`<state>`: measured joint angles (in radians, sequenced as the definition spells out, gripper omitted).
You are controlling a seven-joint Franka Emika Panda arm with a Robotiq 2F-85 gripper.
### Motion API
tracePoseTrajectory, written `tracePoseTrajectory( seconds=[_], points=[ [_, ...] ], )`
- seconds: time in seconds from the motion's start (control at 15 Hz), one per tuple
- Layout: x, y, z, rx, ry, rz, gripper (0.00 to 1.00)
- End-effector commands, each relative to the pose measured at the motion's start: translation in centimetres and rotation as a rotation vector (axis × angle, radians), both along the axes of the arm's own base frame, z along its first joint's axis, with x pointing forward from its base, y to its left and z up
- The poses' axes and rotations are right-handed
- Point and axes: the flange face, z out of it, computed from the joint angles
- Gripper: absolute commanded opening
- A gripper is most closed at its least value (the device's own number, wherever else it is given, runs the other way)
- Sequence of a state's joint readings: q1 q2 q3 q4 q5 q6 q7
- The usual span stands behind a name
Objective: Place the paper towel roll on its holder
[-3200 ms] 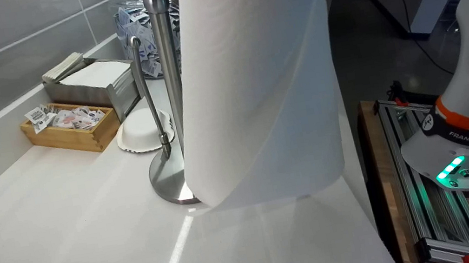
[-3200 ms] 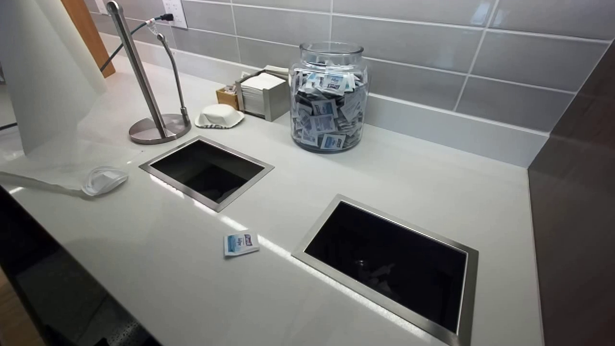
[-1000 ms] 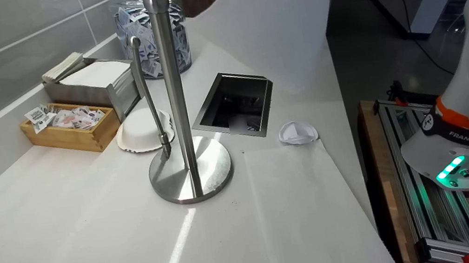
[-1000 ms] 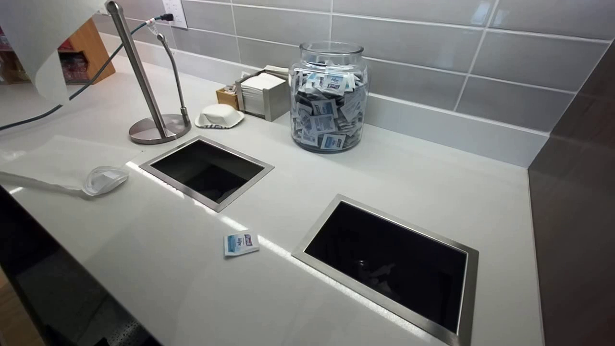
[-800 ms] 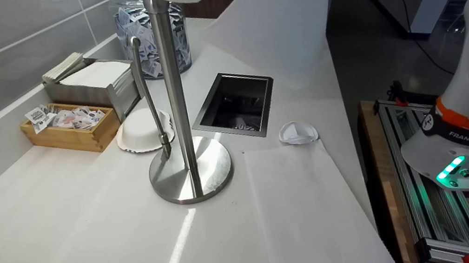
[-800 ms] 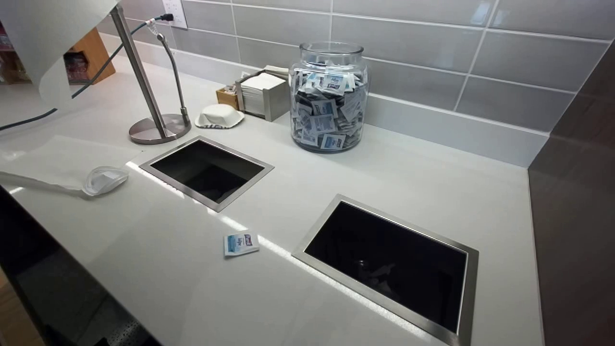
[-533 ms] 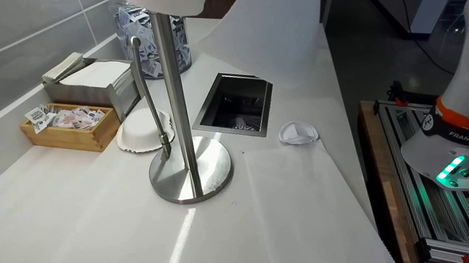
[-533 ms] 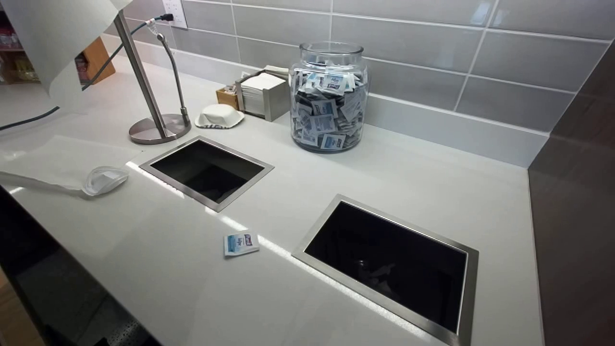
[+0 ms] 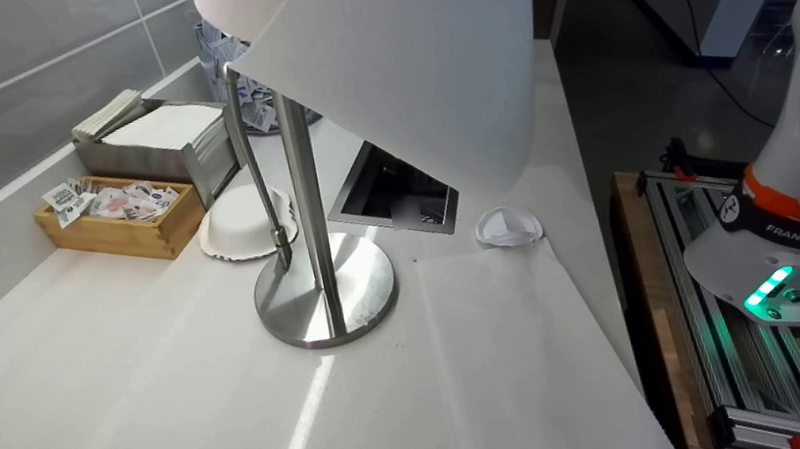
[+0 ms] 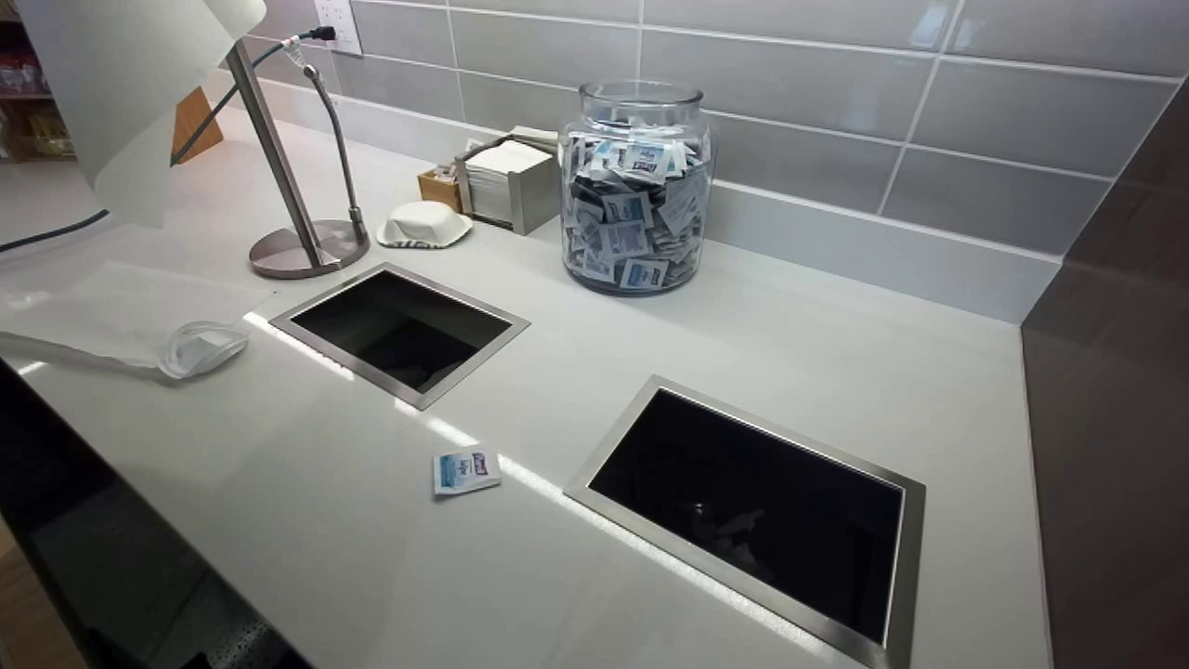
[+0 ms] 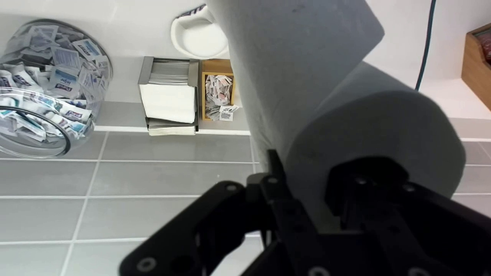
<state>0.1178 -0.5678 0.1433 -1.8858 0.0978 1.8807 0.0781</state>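
In an exterior view your paper towel roll (image 9: 395,40) is up in the air at 12 o'clock from the holder's (image 9: 324,301) base, its lower edge covering the top of the rod (image 9: 305,183). A loose sheet (image 9: 430,107) droops off around 1 o'clock. Honestly can't tell if the rod's in the core or just behind the paper. Going round from that base: wooden box (image 9: 122,240) of packets at 10, napkin box (image 9: 141,163) near 11, upturned paper bowl (image 9: 240,226) between those two, an opening (image 9: 367,221) in the counter (image 9: 118,422) between 1 and 2, your arm (image 9: 796,138) at 3.

In an exterior view where the glass jar (image 10: 636,204) shows whole, the roll hangs between 10 and 11 from the holder's base and hides the rod's tip. There's a wipe packet (image 10: 466,472) lying flat at 5, and a second opening (image 10: 908,557) further off at 4.

In the wrist view your gripper (image 11: 316,172) is pinching the roll's end: one finger (image 11: 276,172) against its outer side, the other at the dark middle, pretty blurry there. From the gripper, the roll runs off toward 12, jar at 10, bowl at 11, dark green cord (image 11: 426,50) at 1.
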Motion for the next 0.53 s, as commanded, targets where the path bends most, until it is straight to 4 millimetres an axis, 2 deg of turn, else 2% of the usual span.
tracePoseTrajectory(
  seconds=[0.0, 0.47],
  points=[
    [0.3, -0.8, -0.4, 0.026, 0.057, -0.012, 0.07],
    [2.2, -2.4, -2.2, 0.066, 0.145, -0.026, 0.07]
  ],
)
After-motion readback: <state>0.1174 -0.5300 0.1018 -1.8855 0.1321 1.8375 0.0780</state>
